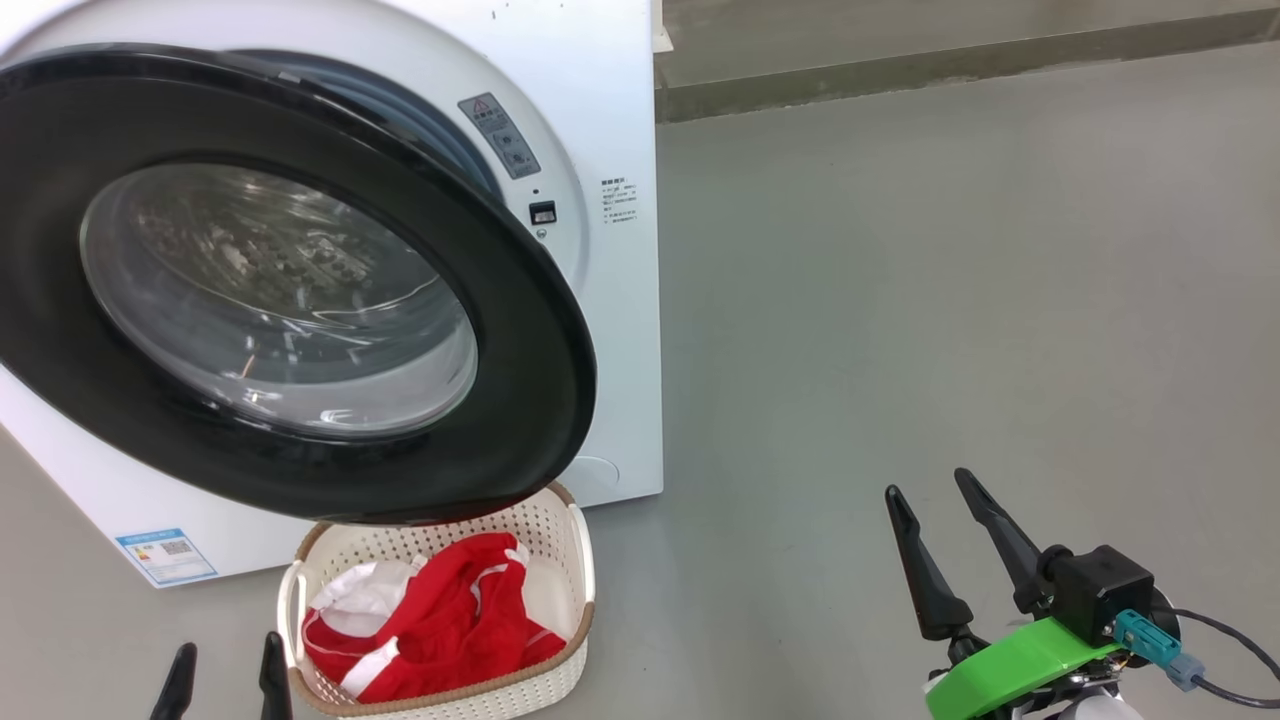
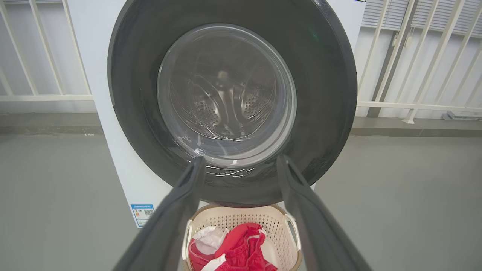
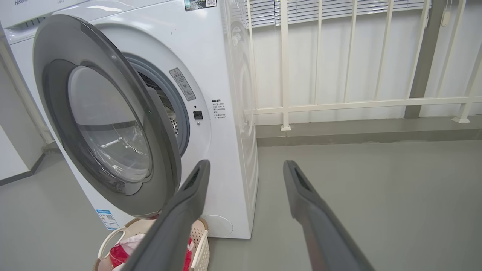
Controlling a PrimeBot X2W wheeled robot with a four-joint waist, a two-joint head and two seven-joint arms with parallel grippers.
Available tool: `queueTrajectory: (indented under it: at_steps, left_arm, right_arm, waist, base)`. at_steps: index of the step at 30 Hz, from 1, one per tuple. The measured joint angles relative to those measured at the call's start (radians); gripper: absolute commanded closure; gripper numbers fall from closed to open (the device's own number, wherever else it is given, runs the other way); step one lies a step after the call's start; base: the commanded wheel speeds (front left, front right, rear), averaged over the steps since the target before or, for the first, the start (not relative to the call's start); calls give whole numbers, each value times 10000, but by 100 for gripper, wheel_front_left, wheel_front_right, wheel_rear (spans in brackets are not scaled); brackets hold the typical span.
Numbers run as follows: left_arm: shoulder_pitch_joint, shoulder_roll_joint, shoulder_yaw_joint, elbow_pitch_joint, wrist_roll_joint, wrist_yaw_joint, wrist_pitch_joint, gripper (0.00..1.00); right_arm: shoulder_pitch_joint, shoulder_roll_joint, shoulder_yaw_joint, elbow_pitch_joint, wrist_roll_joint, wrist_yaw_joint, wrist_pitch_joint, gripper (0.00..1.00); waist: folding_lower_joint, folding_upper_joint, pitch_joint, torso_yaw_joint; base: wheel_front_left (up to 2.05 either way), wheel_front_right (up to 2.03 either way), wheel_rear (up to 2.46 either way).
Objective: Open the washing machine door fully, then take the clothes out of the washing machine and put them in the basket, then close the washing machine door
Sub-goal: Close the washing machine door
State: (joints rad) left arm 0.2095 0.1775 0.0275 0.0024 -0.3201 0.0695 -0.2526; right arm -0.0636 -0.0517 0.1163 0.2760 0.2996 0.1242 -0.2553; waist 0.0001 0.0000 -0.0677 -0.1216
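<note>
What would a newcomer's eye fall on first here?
The black-rimmed washing machine door fills the left of the head view, standing partly open above the basket. Bright red and white clothes lie heaped in that basket on the floor. The left gripper and right gripper stand open and empty near the bottom edge.

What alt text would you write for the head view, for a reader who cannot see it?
A white washing machine has its round black-rimmed door partly open above a cream basket holding red and white clothes on a grey floor. The open, empty left gripper and right gripper show at the bottom.
</note>
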Motion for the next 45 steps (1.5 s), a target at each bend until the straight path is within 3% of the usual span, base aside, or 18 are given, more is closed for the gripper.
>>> queueTrajectory:
  at_steps: [17, 30, 31, 32, 33, 45]
  left_arm:
    - [2, -405, 631, 188, 744, -612, 0, 0]
    - [-29, -673, 748, 274, 1099, -773, 0, 0]
    - [-34, -685, 744, 278, 1101, -790, 0, 0]
    - [-35, -702, 738, 286, 1104, -792, 0, 0]
    - [-38, -719, 729, 297, 1137, -802, 0, 0]
    - [-569, -980, 370, 617, 1277, -978, 0, 0]
  right_arm:
    - [123, 6, 56, -15, 144, 0, 0, 0]
    - [77, 0, 456, 326, 418, 0, 0, 0]
    - [59, 6, 550, 431, 460, 0, 0, 16]
    - [25, 17, 612, 510, 539, 0, 0, 66]
    - [-48, 13, 683, 589, 612, 0, 0, 100]
    - [-1848, -25, 1822, 2334, 1513, 0, 0, 100]
  waist:
    - [-1, 0, 81, -45]
    - [0, 0, 174, -17]
    - [-1, -1, 186, 3]
    - [0, 0, 201, 26]
    - [0, 0, 215, 57]
    - [0, 0, 407, 824]
  base:
    - [0, 0, 0]
    - [0, 0, 0]
    - [0, 0, 0]
    - [0, 0, 0]
    - [0, 0, 0]
    - [0, 0, 0]
